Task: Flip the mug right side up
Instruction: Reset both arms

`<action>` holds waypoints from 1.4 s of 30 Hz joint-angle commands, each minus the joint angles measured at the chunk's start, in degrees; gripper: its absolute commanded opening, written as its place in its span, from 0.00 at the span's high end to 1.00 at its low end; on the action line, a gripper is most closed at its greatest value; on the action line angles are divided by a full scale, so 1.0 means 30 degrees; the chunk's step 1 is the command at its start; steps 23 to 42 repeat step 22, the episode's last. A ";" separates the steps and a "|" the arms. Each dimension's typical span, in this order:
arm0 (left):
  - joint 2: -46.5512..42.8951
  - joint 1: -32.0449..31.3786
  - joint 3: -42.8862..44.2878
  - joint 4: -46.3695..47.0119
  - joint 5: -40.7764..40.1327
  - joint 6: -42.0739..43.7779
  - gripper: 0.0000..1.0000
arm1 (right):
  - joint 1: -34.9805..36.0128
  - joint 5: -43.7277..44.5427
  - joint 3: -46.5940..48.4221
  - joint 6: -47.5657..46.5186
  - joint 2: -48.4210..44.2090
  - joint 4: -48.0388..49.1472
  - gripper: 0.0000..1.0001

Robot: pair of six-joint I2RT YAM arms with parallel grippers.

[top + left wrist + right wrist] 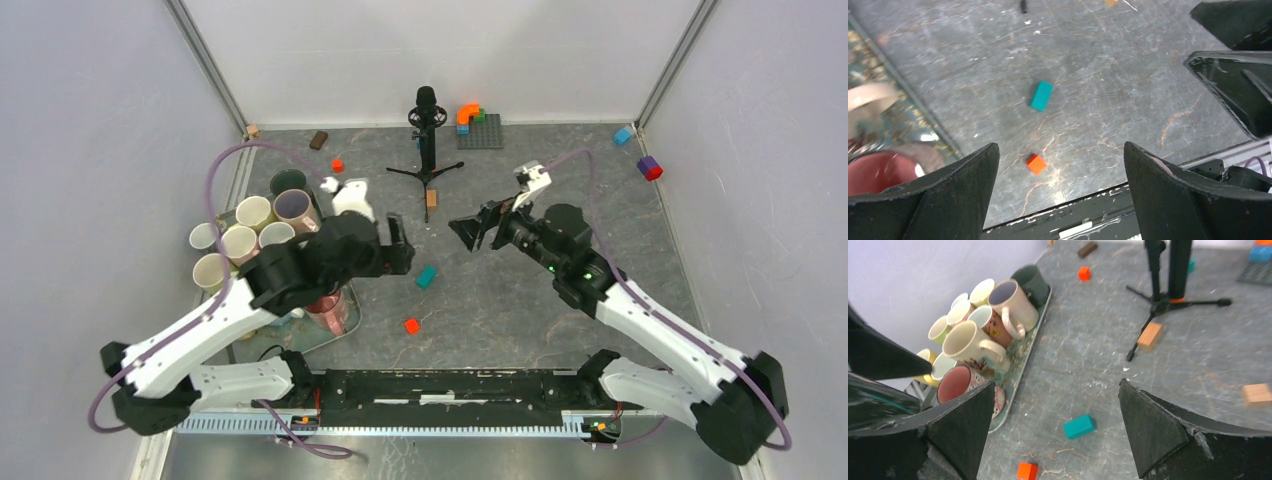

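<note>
A pink-lined mug (328, 310) with a dotted pattern stands mouth up at the near end of the tray (308, 342), partly under my left arm. Its open mouth also shows in the right wrist view as the mug (959, 383), and at the lower left of the left wrist view as the mug (877, 172). My left gripper (399, 245) hangs open over the table to the right of it, and the left gripper (1061, 167) holds nothing. My right gripper (478, 226) faces it, and the right gripper (1055, 412) is open and empty too.
Several other mugs (983, 315) crowd the tray (1021, 367) at the left wall. On the table lie a teal block (426, 277), an orange cube (411, 325) and a wooden block (431, 198). A microphone tripod (427, 130) stands at the back.
</note>
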 commanded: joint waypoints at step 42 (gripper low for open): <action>0.1786 0.0645 0.0523 0.5566 0.3033 0.2483 0.00 | 0.0019 0.3991 -0.0550 -0.2441 -0.4818 -0.1589 0.02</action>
